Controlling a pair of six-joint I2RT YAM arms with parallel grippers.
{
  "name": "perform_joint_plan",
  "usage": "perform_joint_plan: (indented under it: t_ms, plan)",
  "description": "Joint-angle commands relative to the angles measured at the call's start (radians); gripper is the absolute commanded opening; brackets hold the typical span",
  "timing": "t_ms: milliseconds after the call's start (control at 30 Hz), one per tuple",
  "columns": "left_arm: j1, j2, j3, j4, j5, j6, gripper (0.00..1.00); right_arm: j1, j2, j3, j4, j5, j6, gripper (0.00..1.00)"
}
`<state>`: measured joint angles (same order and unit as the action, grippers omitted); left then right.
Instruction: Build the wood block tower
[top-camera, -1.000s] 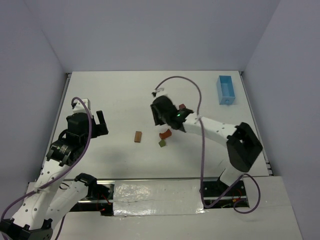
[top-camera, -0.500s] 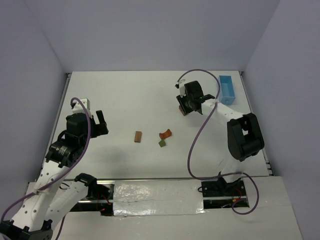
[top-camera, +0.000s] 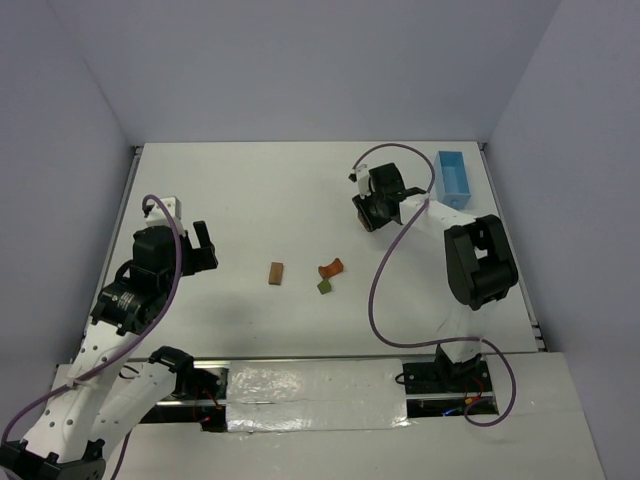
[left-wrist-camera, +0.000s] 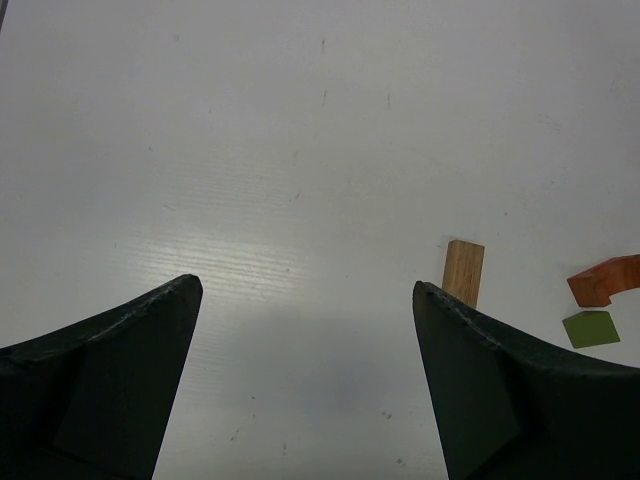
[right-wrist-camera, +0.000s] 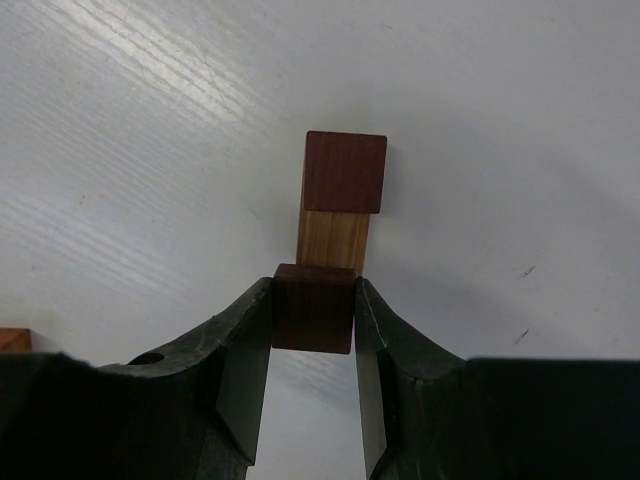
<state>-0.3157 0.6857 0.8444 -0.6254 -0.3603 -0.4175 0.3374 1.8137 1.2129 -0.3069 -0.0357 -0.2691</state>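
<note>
Right claw (right-wrist-camera: 313, 297) clamped on dark red block (right-wrist-camera: 312, 322), lower centre of frame; left claw (left-wrist-camera: 308, 288) held wide apart, nothing gripped.

The top camera looks down from high behind the near edge on the whole tabletop (top-camera: 250, 190). The left wrist camera sits high and faces forward between its own fingers (left-wrist-camera: 100, 380); it shares the tan block (left-wrist-camera: 464, 271) with the top view. The right wrist camera is very close to its end effector (right-wrist-camera: 313, 300), probably near the blue tray (top-camera: 450, 178)
</note>
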Motion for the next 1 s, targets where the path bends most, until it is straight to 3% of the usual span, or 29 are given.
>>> perform_joint_plan:
  t_ms: [0, 967]
  plan:
    - [0.001, -0.005, 0.008, 0.039, 0.014, 0.02, 0.99, -0.009, 0.016, 0.062, 0.022, 0.0, -0.021, 0.25]
    - [0.0, 0.014, 0.005, 0.047, 0.041, 0.034, 0.99, -0.031, 0.101, 0.122, 0.0, -0.038, -0.022, 0.41]
